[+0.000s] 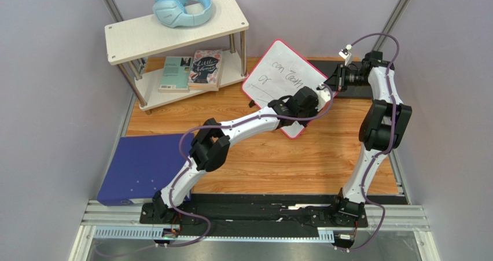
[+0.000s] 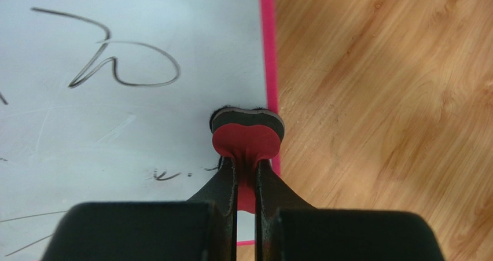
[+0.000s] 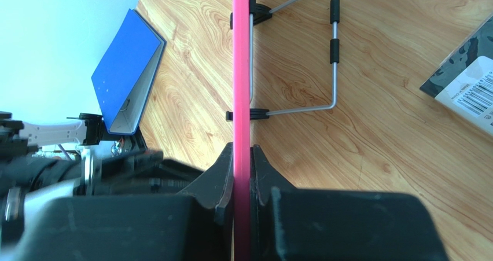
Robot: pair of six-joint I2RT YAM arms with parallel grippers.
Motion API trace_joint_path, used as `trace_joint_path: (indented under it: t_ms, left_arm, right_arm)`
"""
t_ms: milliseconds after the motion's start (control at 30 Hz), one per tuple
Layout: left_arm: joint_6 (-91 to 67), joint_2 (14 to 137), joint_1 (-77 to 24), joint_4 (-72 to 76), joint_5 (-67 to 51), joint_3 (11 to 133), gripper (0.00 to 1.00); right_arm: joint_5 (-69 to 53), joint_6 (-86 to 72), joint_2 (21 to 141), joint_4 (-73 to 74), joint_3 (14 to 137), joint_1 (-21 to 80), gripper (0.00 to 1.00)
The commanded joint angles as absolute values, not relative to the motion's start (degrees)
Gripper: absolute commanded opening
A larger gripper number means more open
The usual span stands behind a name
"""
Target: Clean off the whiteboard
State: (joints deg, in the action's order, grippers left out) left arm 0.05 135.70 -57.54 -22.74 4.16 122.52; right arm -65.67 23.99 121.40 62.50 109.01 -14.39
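The whiteboard (image 1: pixel 280 76) is white with a pink rim and black handwriting, and it stands tilted at the middle of the wooden table. My left gripper (image 2: pixel 247 162) is shut on a small red eraser (image 2: pixel 247 136) with a black felt face, pressed on the board (image 2: pixel 116 116) near its pink right rim (image 2: pixel 268 52). In the top view the left gripper (image 1: pixel 304 102) is over the board's lower corner. My right gripper (image 3: pixel 242 174) is shut on the board's pink edge (image 3: pixel 241 70), at the board's right corner (image 1: pixel 331 87) in the top view. Faint smears and letters remain on the board.
A two-tier shelf (image 1: pixel 173 32) at the back left holds blue headphones (image 1: pixel 180 7) above and books (image 1: pixel 191 70) below. A blue-purple binder (image 1: pixel 142 168) lies at the left front and shows in the right wrist view (image 3: pixel 130 70). The board's wire stand (image 3: pixel 312 58) rests on the wood.
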Motion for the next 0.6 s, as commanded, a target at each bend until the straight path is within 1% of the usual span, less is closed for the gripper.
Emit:
trace_joint_path:
  t_ms: [0, 133, 300, 467, 567]
  left_arm:
    - [-5.0, 134.6, -50.5, -16.8, 9.3, 114.8, 0.00]
    - [-7.1, 133.3, -48.0, -16.9, 11.4, 112.9, 0.00]
    - [-9.9, 134.6, -45.9, -20.2, 12.2, 116.4, 0.00]
    - [-8.4, 135.2, -46.6, -19.5, 7.3, 116.7, 0.00]
    - [-4.9, 133.9, -48.8, -16.3, 4.5, 113.7, 0.00]
  right_arm:
    - [-57.7, 31.1, 119.9, 65.8, 107.6, -11.4, 0.00]
    - [-58.0, 31.6, 120.0, 66.2, 107.7, -11.4, 0.00]
    - [-57.8, 31.9, 119.9, 66.6, 107.9, -11.4, 0.00]
    - [-58.1, 32.3, 120.1, 66.9, 107.9, -11.4, 0.00]
    - [-58.3, 32.6, 120.0, 67.1, 107.9, -11.4, 0.00]
